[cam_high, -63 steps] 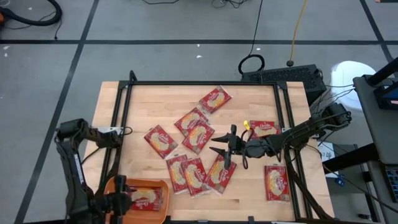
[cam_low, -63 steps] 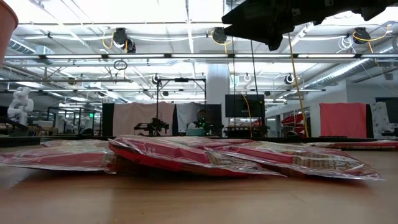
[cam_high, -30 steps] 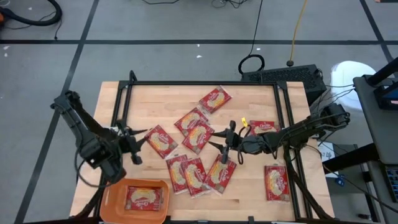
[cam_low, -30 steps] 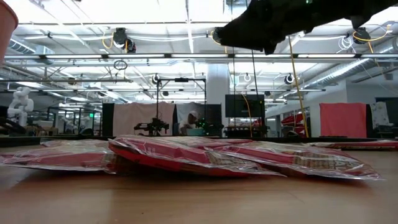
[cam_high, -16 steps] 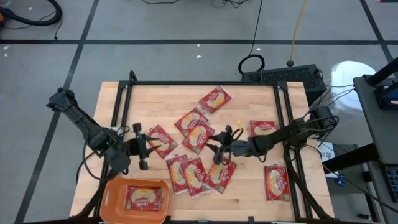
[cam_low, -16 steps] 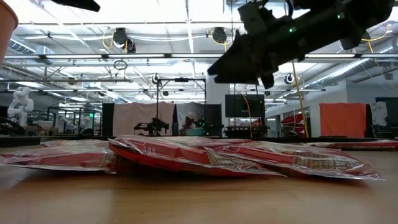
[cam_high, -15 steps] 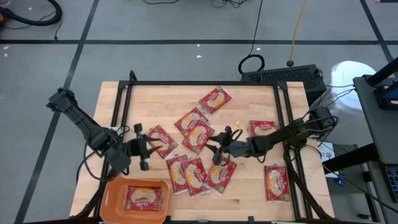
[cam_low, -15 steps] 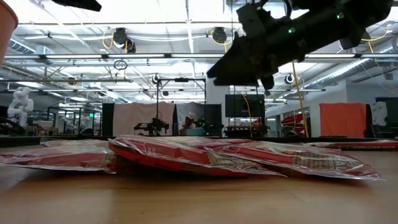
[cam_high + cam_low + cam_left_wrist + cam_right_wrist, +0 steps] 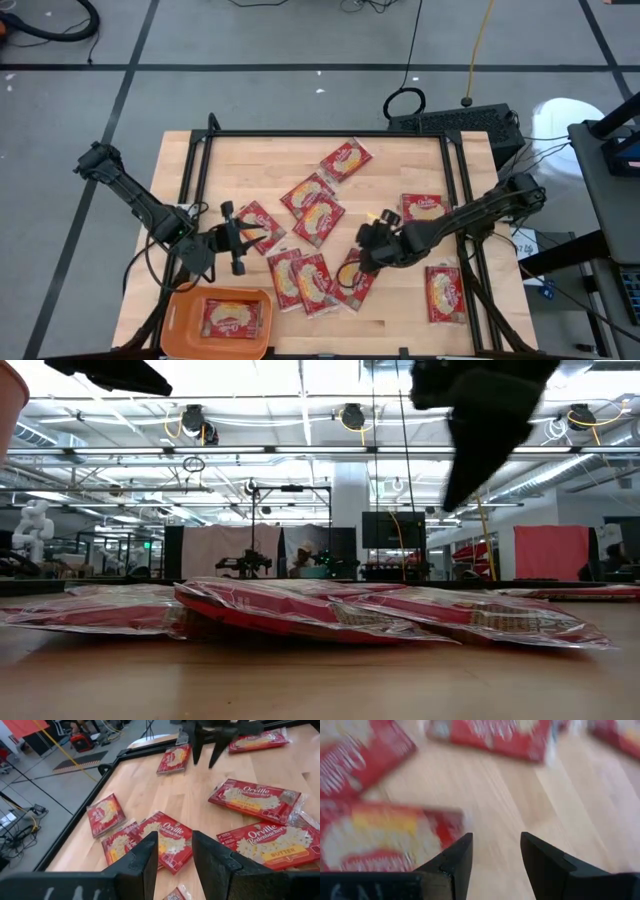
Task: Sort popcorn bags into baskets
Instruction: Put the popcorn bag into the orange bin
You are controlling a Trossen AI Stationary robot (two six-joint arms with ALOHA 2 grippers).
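Near the lower middle of the high view, the right gripper (image 9: 368, 250) hangs with fingers apart just above a popcorn bag (image 9: 352, 280), whose long axis runs diagonally. At left, the left gripper (image 9: 236, 240), also spread, faces another bag (image 9: 259, 226) beside it. One bag lies in the orange basket (image 9: 176, 318), lower left.

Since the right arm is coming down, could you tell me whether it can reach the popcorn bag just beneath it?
Probably yes: the right gripper hangs open over the popcorn bag, with nothing between them.
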